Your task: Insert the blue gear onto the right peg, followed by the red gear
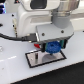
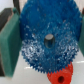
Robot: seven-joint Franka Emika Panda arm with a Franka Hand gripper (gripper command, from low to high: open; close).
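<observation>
The blue gear fills most of the wrist view, and a pale grey patch shows in its centre hole. My gripper is shut on the gear, with one teal finger pad against its rim on each side. Beside the blue gear's rim lies the red gear, only partly in the picture. In the exterior view my gripper holds the blue gear just over the grey base plate with its black border. I cannot tell whether the gear sits on the right peg.
The base plate lies on a white table. The arm's white body and a black cable hang above the plate on the exterior view's left. The plate's left post is in view.
</observation>
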